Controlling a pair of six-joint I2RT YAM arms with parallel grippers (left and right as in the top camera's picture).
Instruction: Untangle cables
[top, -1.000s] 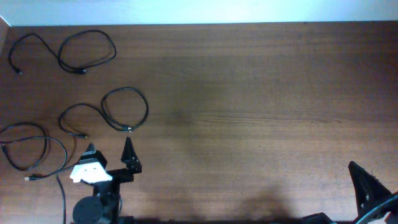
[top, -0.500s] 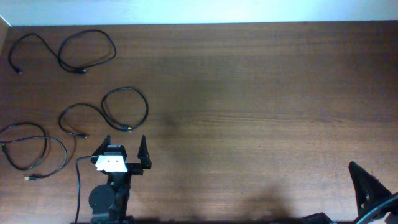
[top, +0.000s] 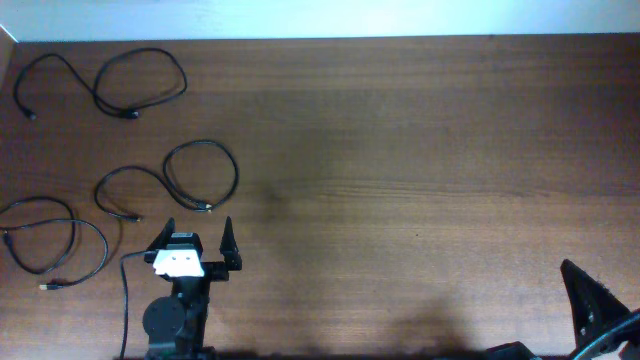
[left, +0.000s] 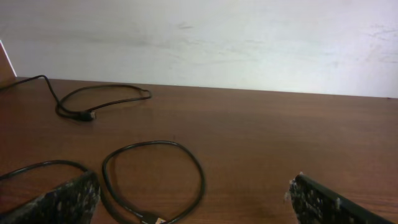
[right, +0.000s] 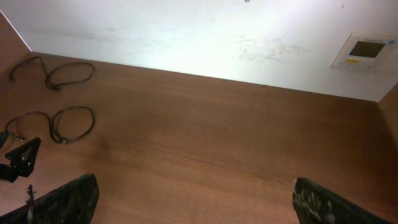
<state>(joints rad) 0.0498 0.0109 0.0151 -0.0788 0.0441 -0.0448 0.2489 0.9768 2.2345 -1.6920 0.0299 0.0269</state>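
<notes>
Three thin black cables lie apart on the left of the brown table (top: 420, 150). One cable (top: 184, 82) loops at the far left corner, a second (top: 236, 172) lies just beyond my left gripper, and a third (top: 104, 240) sits at the left edge. My left gripper (top: 197, 232) is open and empty, well above the table, just short of the second cable's plug end. In the left wrist view that loop (left: 200, 171) lies between the open fingers (left: 193, 196), and the far cable (left: 106, 89) is behind it. My right gripper (top: 585, 290) is open and empty at the near right corner (right: 196, 202).
A white wall (left: 249, 43) borders the far edge of the table. A small wall panel (right: 364, 50) shows at the upper right in the right wrist view. The left arm's own thicker wire (top: 124, 300) hangs beside its base.
Since a second ago my left gripper has shifted right and turned to face straight toward the far wall, fingers spread. Over the last half second it barely moved. The cables and right arm are unchanged.
</notes>
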